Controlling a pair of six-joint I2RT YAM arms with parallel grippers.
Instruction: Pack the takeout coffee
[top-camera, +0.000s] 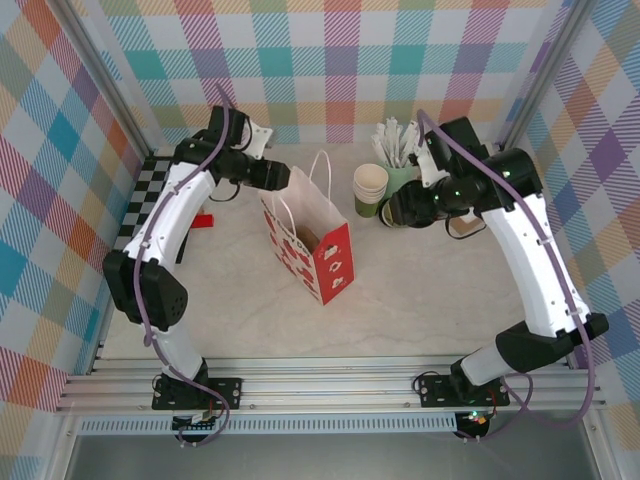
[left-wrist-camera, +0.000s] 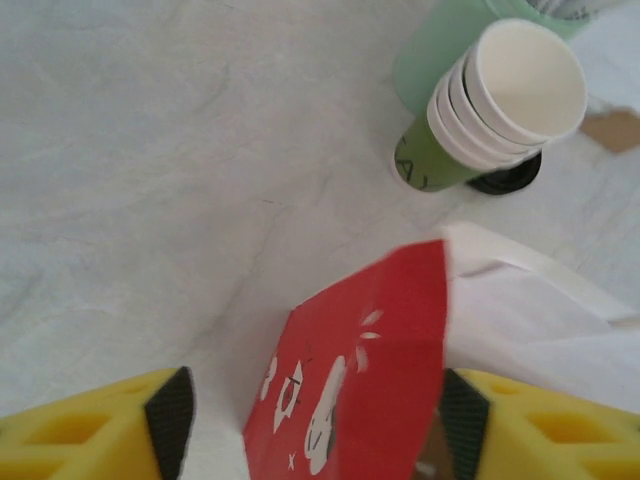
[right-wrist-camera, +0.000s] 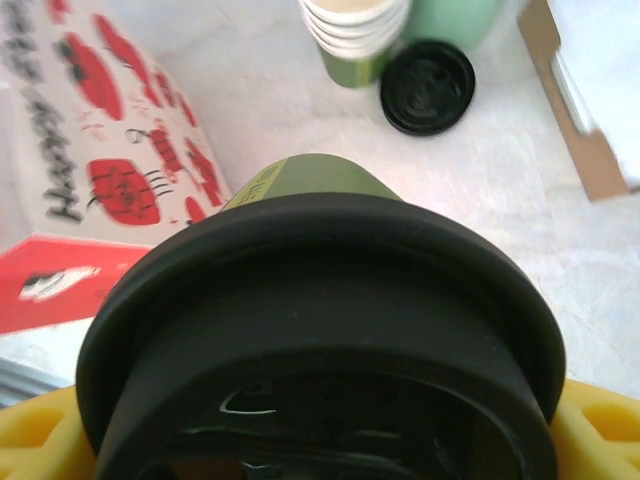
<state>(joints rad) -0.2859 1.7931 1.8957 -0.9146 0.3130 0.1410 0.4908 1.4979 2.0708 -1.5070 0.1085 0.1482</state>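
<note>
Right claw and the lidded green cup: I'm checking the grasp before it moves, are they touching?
Touching. The right wrist view shows the lidded green cup wedged between the yellow fingers of the right claw.

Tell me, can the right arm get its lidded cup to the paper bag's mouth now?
Probably yes. The right claw holds the lidded cup beside the paper bag, and nothing stands between them. The left claw straddles the bag's far end; the upright handle might snag.

Bright, even light — faint shadows; takeout coffee (right-wrist-camera: 320, 300) blurred close-up.
</note>
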